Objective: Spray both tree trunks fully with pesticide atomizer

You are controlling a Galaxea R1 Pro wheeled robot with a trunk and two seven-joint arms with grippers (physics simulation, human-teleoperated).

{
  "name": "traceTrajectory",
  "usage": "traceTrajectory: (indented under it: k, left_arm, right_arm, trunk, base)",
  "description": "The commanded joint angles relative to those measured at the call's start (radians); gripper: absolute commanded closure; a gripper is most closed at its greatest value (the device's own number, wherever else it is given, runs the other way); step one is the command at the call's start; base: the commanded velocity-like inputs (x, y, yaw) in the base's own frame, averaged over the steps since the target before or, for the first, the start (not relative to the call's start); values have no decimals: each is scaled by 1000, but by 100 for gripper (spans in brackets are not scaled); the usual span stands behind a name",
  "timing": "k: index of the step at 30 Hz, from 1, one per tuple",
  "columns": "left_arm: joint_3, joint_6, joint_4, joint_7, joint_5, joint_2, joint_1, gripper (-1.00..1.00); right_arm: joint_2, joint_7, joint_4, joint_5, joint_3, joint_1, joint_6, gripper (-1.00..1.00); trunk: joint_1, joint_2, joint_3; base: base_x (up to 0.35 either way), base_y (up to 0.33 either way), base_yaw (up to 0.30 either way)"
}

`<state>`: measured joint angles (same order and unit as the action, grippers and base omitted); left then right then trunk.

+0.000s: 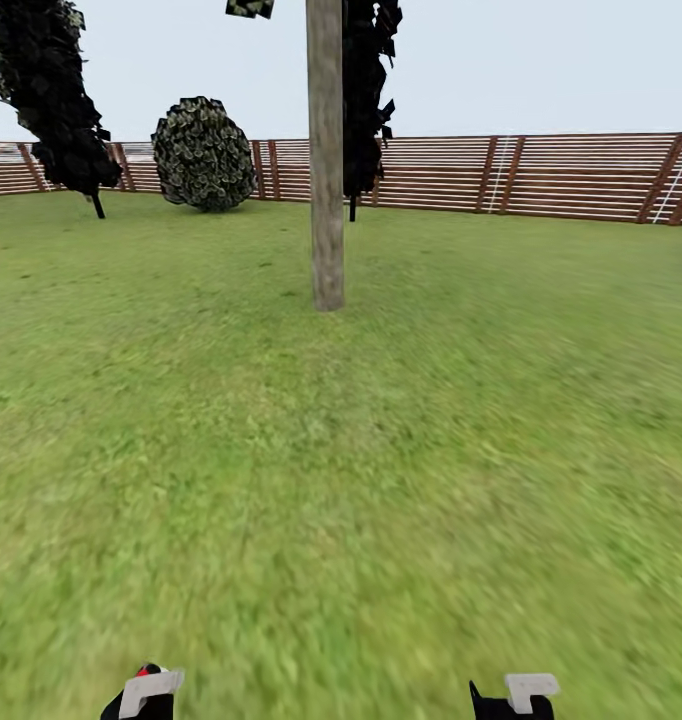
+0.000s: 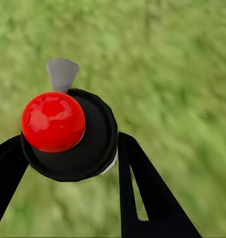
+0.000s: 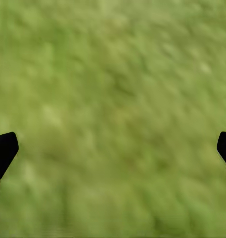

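Black tree, far left: we see a thin-stemmed, all-dark tree (image 1: 51, 100) rising from the lawn in front of the fence; its crown is cut by the frame edge.
Round bush: a dense mottled shrub (image 1: 204, 153) stands just to the right of that tree, close against the fence.
Tree trunk: a straight pale grey-tan trunk (image 1: 326, 180) stands near the middle of the head view, rooted in grass; we see a scrap of its crown at the top edge; a second dark tree (image 1: 366, 90) stands behind it, just to its right.
Fence: brown slatted boards (image 1: 541, 175) run across the whole background beneath a pale sky.
Floor: blurry green grass (image 1: 361, 480) fills the ground from fence to robot; we see the same grass in both wrist views.
Left gripper: we see the left gripper (image 2: 68, 163) clenched on the pesticide atomizer (image 2: 73, 136); a black finger (image 2: 142, 193) lies against each side of the dark body; the red top (image 2: 53, 121) faces the wrist camera; in the head view a trace of red shows at the lower-left edge.
Right gripper: we see the right gripper (image 3: 113, 148) spread wide, grasping nothing; its dark fingertips (image 3: 3, 148) sit at opposite edges, grass between them.
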<state>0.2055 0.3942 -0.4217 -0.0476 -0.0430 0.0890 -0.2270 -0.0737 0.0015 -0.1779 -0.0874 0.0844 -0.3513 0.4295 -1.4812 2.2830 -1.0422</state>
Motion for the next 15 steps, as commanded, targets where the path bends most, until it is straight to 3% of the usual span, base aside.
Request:
traceTrajectory:
  k: [1,15]
  left_arm:
    - [0,0,0,0,0,0,0,100]
    - [0,0,0,0,0,0,0,100]
  right_arm:
    - [0,0,0,0,0,0,0,-100]
    - [0,-1,0,0,0,0,0,-100]
  trunk:
    - [0,0,0]
    - [0,0,0]
  base:
    - [337,0,0]
    - [337,0,0]
